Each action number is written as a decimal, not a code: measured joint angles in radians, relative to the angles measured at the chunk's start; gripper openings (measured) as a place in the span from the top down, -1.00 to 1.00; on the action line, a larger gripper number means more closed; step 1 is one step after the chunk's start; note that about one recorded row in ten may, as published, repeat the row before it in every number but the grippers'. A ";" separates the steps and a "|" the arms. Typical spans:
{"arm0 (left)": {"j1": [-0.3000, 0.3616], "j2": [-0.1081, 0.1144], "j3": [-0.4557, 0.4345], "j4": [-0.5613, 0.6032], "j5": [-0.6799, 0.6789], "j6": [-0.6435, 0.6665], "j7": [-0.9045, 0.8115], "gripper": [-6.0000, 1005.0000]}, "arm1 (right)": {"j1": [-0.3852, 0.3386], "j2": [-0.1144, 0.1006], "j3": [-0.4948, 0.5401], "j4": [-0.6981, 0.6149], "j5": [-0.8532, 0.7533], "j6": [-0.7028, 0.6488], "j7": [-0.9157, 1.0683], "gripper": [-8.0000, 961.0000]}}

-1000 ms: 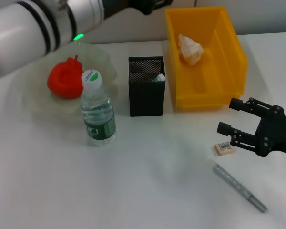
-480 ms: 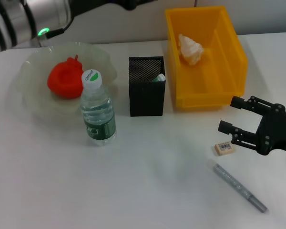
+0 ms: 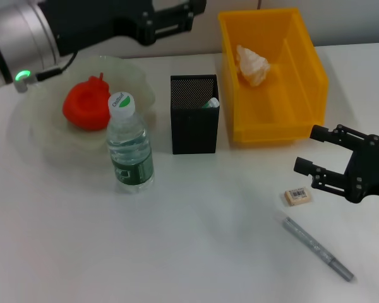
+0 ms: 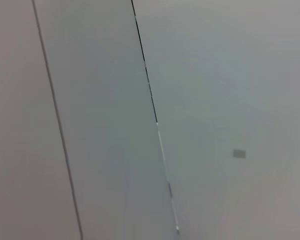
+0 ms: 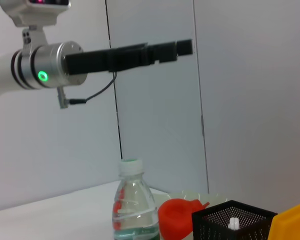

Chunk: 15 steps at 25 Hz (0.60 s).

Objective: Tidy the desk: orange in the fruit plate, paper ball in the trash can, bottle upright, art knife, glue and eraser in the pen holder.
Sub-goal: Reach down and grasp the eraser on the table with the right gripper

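Note:
The orange [image 3: 85, 104] lies in the clear fruit plate [image 3: 139, 79]. The bottle [image 3: 129, 145] stands upright in front of the plate. The black mesh pen holder [image 3: 194, 123] holds the glue [image 3: 211, 102]. The paper ball [image 3: 252, 65] lies in the yellow trash bin [image 3: 306, 82]. The eraser [image 3: 297, 196] and the grey art knife [image 3: 317, 248] lie on the table at the right. My right gripper [image 3: 307, 150] is open and empty, just right of and above the eraser. My left gripper [image 3: 191, 10] hangs high at the back, above the plate and pen holder; it also shows in the right wrist view [image 5: 182, 48].
The white table stretches bare along the front and left. The right wrist view shows the bottle [image 5: 135, 210], the orange [image 5: 177, 212] and the pen holder [image 5: 232, 222] from the side. The left wrist view shows only a grey wall.
My left arm has drawn back toward the upper left, so its white section covers less of the plate. My right gripper has drifted slightly to the right. The objects have not moved.

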 joint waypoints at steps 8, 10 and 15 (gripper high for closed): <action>0.039 -0.001 -0.001 -0.057 -0.008 0.102 0.007 -0.59 | -0.005 0.000 0.000 -0.023 -0.001 -0.016 0.023 -0.48; 0.046 -0.002 -0.002 -0.066 -0.019 0.102 0.008 -0.59 | -0.006 0.000 -0.001 -0.024 -0.001 -0.016 0.025 -0.48; 0.091 -0.002 -0.015 -0.076 -0.104 0.090 0.009 -0.59 | -0.009 0.000 0.000 -0.024 -0.002 -0.012 0.034 -0.48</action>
